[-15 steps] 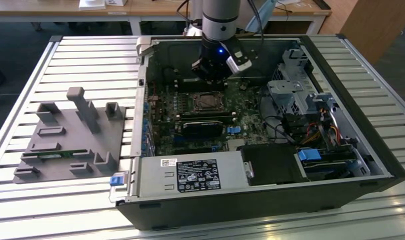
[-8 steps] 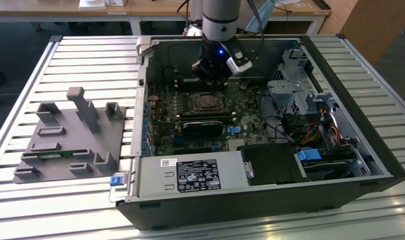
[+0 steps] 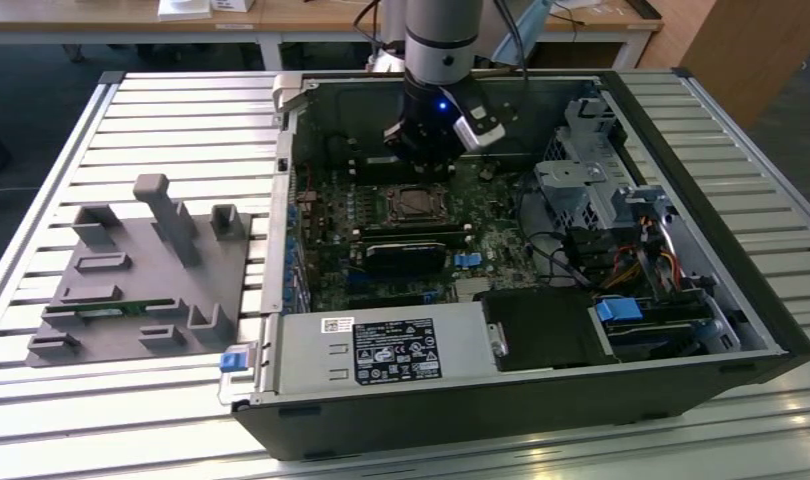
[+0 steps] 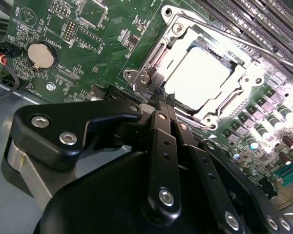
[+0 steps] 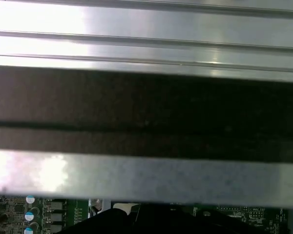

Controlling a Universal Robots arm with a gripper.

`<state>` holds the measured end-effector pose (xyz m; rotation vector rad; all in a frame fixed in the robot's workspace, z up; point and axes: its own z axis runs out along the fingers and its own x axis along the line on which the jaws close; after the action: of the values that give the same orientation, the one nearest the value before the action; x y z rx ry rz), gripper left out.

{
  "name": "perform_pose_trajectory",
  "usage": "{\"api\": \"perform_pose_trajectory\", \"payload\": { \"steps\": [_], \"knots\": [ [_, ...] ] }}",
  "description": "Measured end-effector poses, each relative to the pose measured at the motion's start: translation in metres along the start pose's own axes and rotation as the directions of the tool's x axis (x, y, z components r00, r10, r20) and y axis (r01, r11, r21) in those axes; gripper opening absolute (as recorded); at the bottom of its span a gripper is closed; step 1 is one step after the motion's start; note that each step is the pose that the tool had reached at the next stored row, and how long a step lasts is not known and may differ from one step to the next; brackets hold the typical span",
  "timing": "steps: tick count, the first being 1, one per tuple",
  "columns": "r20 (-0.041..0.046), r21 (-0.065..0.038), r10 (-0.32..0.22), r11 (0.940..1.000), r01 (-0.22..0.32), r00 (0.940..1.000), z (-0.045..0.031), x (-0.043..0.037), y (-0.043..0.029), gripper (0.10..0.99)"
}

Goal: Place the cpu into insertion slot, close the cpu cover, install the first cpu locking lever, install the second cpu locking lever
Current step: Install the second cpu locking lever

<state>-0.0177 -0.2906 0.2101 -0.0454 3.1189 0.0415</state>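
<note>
Inside open computer case [image 3: 725, 330], gripper [image 4: 158, 97] is held low over motherboard [image 4: 102, 34], at edge of insertion slot [image 4: 185, 36]. Fingers are seen pressed together, nothing visibly held. Cpu [image 4: 198, 78] is seated in slot, just beyond fingertips; cpu cover [image 4: 241, 83] is seen framing chip.

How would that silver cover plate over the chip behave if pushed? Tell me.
The cover plate looks like thin sheet metal, so probably stiff but springy. It lies flat around the chip, so it likely won't slide or tip. The gripper sits at its edge, its fingers shut.
</note>
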Motion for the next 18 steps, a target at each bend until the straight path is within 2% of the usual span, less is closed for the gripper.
{"api": "perform_pose_trajectory", "payload": {
  "steps": [18],
  "knots": [
    [0.0,0.001,0.0,1.0,0.0,1.0,-0.0002,0.0002,-0.0069,0.122]
  ]
}}
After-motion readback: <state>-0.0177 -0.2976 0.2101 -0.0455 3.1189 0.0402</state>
